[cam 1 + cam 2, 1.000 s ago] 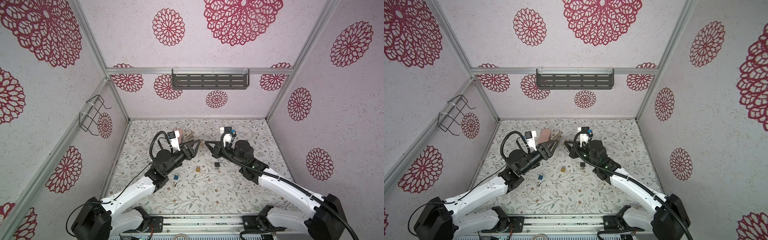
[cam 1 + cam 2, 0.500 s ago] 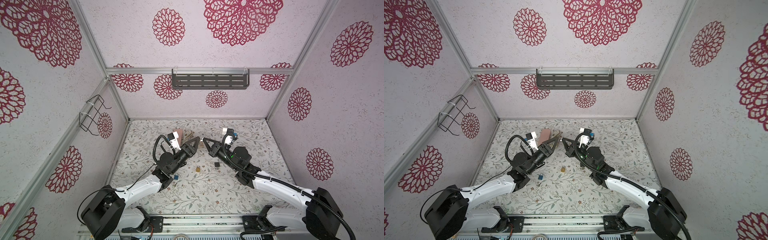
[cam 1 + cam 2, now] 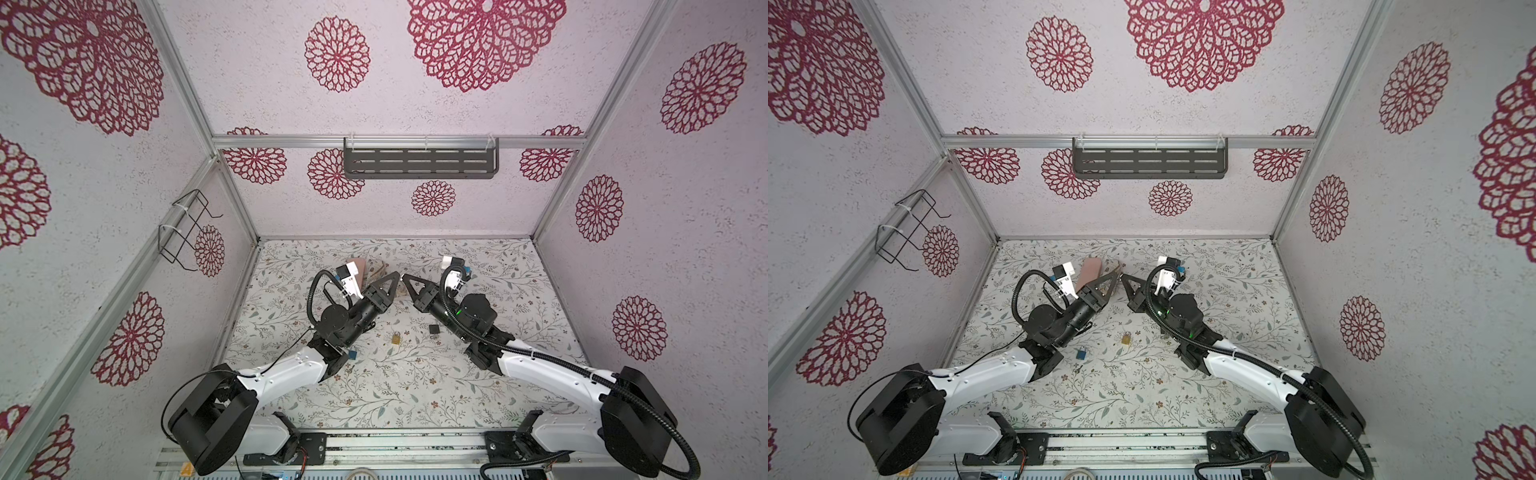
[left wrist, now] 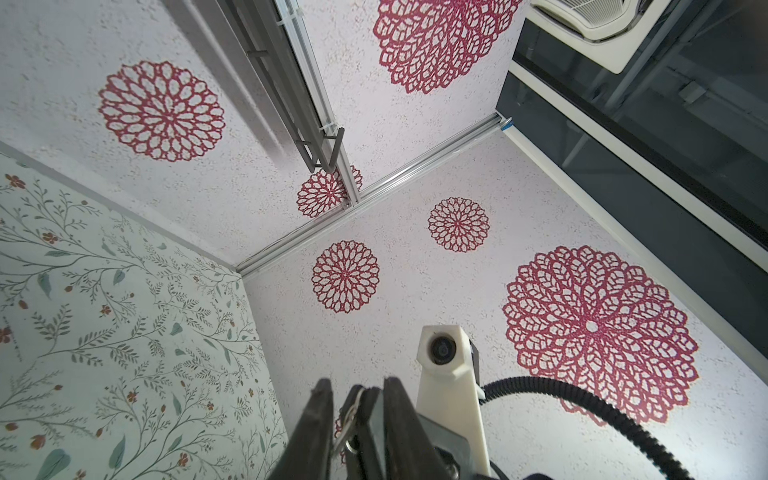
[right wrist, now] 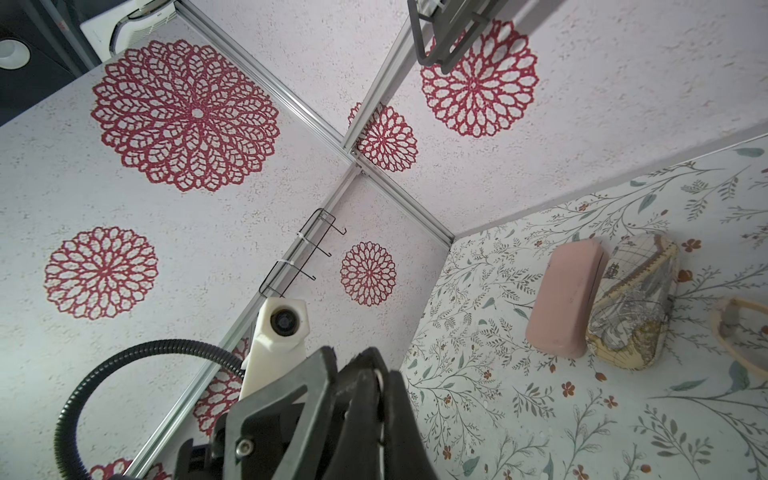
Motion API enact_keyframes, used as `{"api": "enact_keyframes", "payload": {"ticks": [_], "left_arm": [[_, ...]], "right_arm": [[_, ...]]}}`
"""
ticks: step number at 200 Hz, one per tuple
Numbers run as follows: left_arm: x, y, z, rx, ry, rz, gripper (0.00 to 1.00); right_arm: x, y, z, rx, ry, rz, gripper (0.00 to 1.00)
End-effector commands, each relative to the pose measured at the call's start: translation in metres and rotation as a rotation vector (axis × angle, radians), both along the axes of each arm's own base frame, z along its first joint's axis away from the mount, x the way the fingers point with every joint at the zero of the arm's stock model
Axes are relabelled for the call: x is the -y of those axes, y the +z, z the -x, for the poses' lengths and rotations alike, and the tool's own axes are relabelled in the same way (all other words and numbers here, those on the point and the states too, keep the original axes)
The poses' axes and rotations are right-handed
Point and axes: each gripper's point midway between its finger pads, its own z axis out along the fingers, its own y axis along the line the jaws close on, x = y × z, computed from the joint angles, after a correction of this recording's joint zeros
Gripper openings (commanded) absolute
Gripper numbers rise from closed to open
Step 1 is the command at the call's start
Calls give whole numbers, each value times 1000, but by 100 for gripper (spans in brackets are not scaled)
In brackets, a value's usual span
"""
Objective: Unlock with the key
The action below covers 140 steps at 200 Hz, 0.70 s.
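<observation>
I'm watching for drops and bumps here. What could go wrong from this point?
The left gripper shows a small metal ring at its fingers in mid-air; a weak grip may drop it. Its tip nearly meets the right gripper, so they could bump. The gold padlock lies loose, unheld, and may slide when pushed.

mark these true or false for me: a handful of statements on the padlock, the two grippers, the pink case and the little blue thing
1. The brass padlock lies on the table, in neither gripper. True.
2. The left gripper and right gripper are raised with their tips close together. True.
3. The right gripper is wide open. False: it is shut.
4. The pink case lies open. False: it is closed, beside a patterned case.
5. The small blue object is in the right gripper. False: it lies on the table by the left arm.
</observation>
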Motion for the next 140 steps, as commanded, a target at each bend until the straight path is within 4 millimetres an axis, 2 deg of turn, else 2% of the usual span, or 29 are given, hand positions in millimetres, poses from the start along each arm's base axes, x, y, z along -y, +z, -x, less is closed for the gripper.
{"api": "enact_keyframes", "payload": {"ticks": [1, 57, 90, 140], "left_arm": [[7, 13, 3, 37, -29, 22, 21], [8, 12, 1, 42, -23, 15, 11], [7, 13, 1, 49, -16, 10, 11], [6, 13, 1, 58, -7, -1, 0]], "right_arm": [[-3, 27, 1, 42, -1, -65, 0], [-4, 26, 1, 39, 5, -68, 0], [2, 23, 1, 34, -18, -71, 0], [1, 24, 2, 37, -17, -63, 0]]}}
